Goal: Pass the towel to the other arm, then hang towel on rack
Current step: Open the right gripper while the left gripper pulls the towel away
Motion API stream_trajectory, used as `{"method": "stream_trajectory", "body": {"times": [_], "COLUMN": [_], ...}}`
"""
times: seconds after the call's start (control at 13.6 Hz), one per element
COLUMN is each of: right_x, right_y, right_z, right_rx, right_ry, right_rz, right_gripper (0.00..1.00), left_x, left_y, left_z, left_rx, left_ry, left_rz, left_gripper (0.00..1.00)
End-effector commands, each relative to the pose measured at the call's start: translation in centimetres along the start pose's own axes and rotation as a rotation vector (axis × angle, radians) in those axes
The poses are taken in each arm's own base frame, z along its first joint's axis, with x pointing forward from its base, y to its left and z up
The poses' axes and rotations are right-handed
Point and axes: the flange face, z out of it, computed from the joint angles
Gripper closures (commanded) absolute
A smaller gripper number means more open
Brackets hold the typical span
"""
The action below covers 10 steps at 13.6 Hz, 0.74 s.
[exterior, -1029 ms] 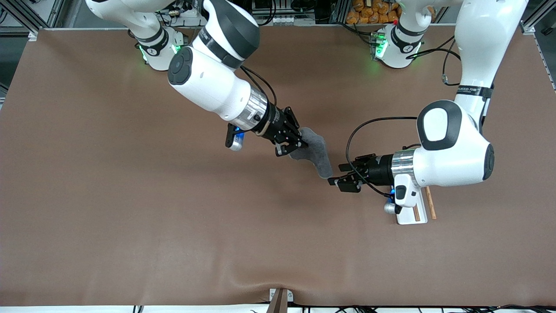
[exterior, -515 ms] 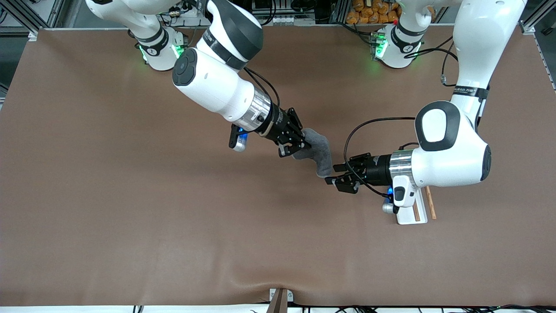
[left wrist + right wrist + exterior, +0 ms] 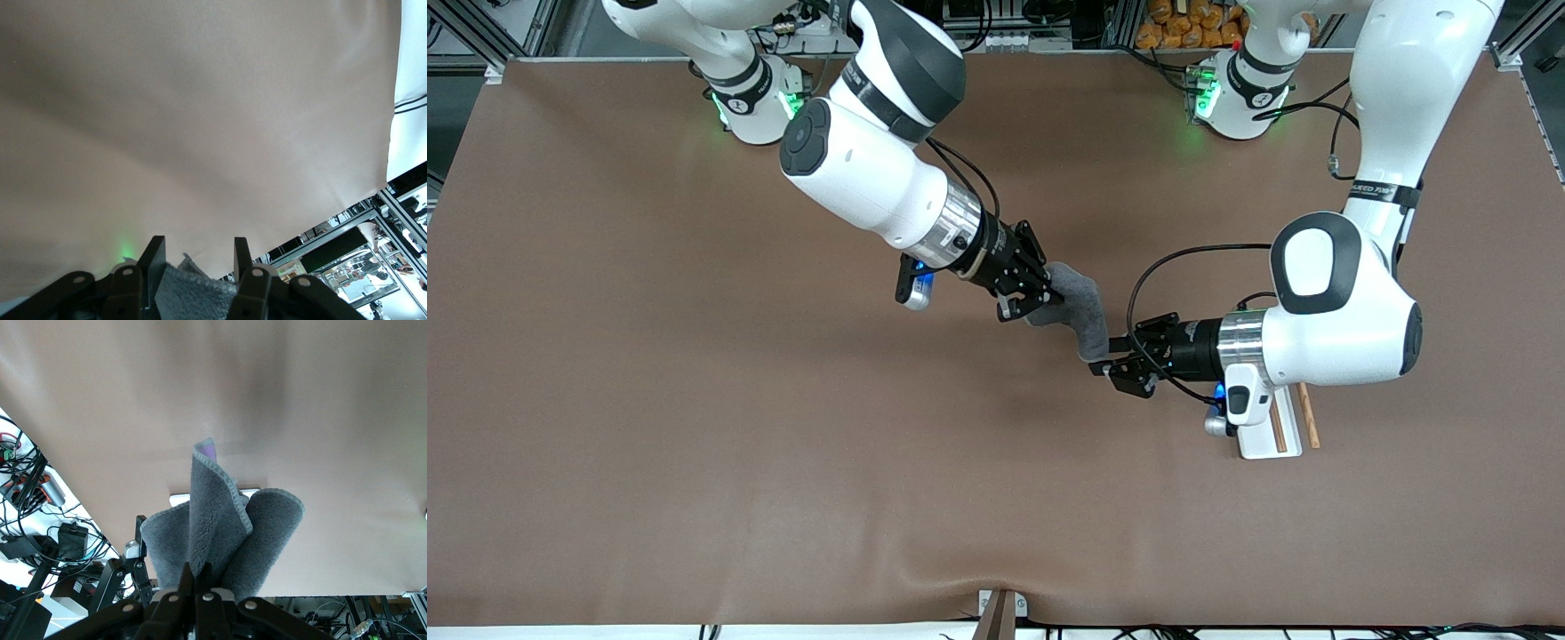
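Your right gripper (image 3: 1024,299), angled down, clamps the towel (image 3: 1080,311); your likewise angled left gripper (image 3: 1110,357) straddles its free end, fingers parted.

The front view is evenly and brightly lit from overhead. Soft, diffuse shadows are cast on the brown table cover (image 3: 694,427) beneath both arms. Green glows are seen at 11 and 1 o'clock. In the left wrist view, overexposure is found at 3 o'clock. Close parts in both wrist views are slightly blurred.
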Motion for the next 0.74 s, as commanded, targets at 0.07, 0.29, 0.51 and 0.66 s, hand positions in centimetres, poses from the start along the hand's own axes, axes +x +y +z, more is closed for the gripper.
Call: {"method": "stream_trajectory", "body": {"times": [0.07, 0.29, 0.51, 0.66], "right_x": [-0.65, -0.65, -0.65, -0.65], "right_y": [-0.28, -0.28, -0.28, -0.28], "right_z": [0.20, 0.20, 0.20, 0.20], "right_rx": [0.005, 0.006, 0.006, 0.006], "right_ry": [-0.017, -0.016, -0.016, -0.016], "right_rz": [0.018, 0.017, 0.017, 0.016], "right_gripper": [1.00, 1.00, 1.00, 1.00], "left_x": [-0.97, -1.23, -1.38, -1.57], "left_y": [0.67, 0.41, 0.31, 0.36], "left_z": [-0.12, -0.05, -0.24, -0.89], "left_rx": [-0.011, 0.016, 0.028, 0.025], "left_ry": [-0.017, -0.029, -0.035, -0.030], "left_rz": [-0.026, -0.032, -0.039, -0.035], "left_gripper": [0.61, 0.69, 0.96, 1.00]}}
